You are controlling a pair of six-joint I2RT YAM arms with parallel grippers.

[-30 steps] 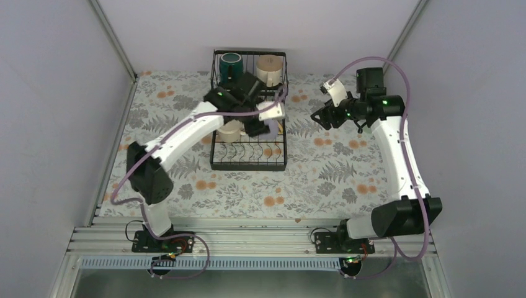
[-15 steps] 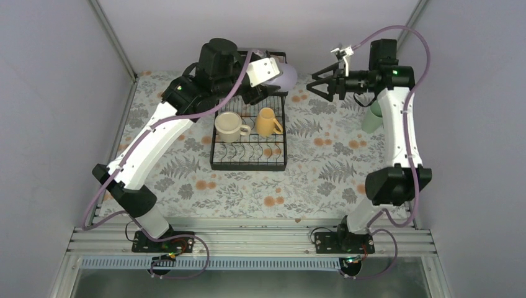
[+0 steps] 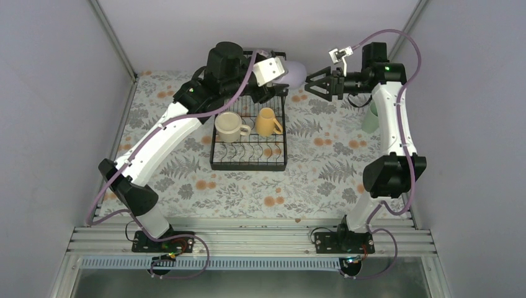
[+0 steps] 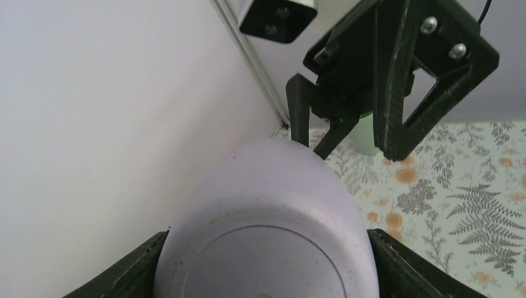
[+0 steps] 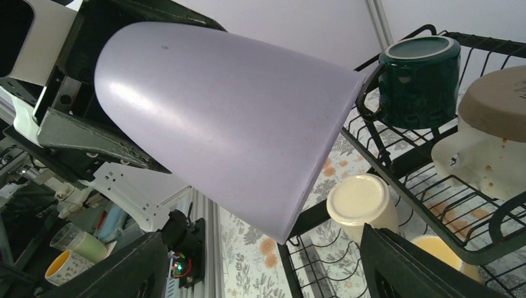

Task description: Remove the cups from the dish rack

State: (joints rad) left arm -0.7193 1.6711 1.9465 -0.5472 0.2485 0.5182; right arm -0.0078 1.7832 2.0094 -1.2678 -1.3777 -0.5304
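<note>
Up near the top middle of the overhead view, the left gripper [image 3: 282,77] is clenched on the lavender cup [image 3: 296,73]. It holds the cup in the air just past the far right corner of the dish rack [image 3: 248,162]. The cup lies roughly on its side, with its rounded base toward the left gripper and its open mouth pointing right. In the left wrist view the cup's base fills the lower centre of the frame, with a black finger [image 4: 127,273] pressed on either side.

The right gripper [image 3: 313,84] faces the cup from the right, its two fingers spread wide. From above, its tips are just beside the cup's mouth. I cannot tell whether they touch it. In the right wrist view the lavender cup runs across the upper left, with the fingers [image 5: 406,267] apart at the bottom corners, not closed on anything.

Four cups are in the rack. The cream cup [image 3: 229,126] and the yellow cup [image 3: 268,121] stand side by side in the lower tray. The dark green cup [image 5: 419,71] and the tan cup [image 5: 490,130] sit in the raised basket, at the right of the right wrist view. The mint cup [image 3: 371,118] stands on the flower-patterned table [image 3: 310,174] at the right, partly hidden behind the right arm.
</note>
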